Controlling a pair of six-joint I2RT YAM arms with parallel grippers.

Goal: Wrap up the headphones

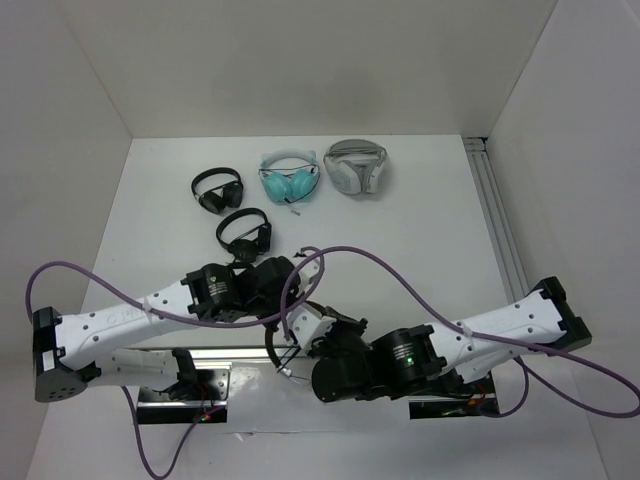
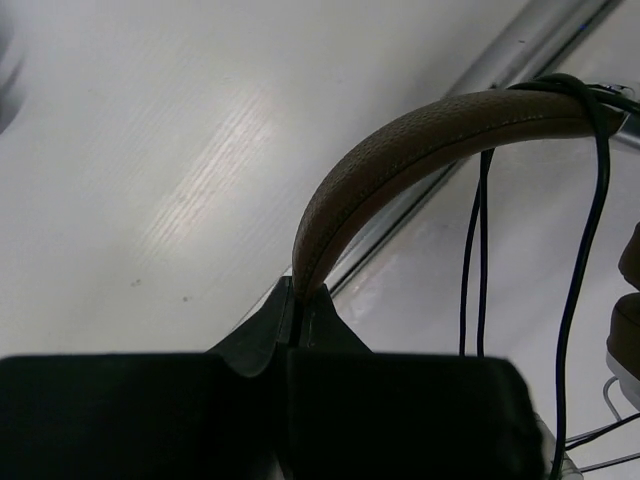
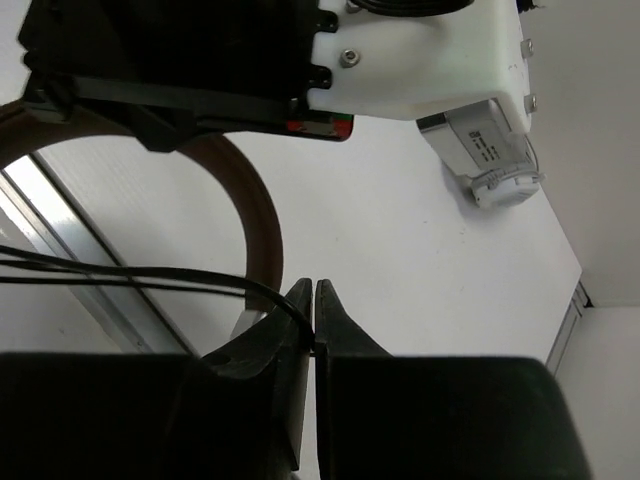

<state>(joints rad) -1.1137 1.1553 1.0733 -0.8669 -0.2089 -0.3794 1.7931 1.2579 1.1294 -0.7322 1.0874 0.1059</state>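
Left tool (image 2: 297, 300): jaws fully together, clamped on the middle of the headphones' (image 2: 420, 140) brown headband (image 3: 265, 235). Right tool (image 3: 313, 318), just beside the left tool: jaws a sliver apart, pinching the thin black cable (image 3: 150, 275). More cable hangs over the headband, away from the left tool.

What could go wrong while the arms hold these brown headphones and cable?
The right gripper pinches the thin cable only at its very tip, so it might slip free. The left gripper grips the headband by its tips alone; it could twist or drop. Loose cable strands hanging off the headband may snag.
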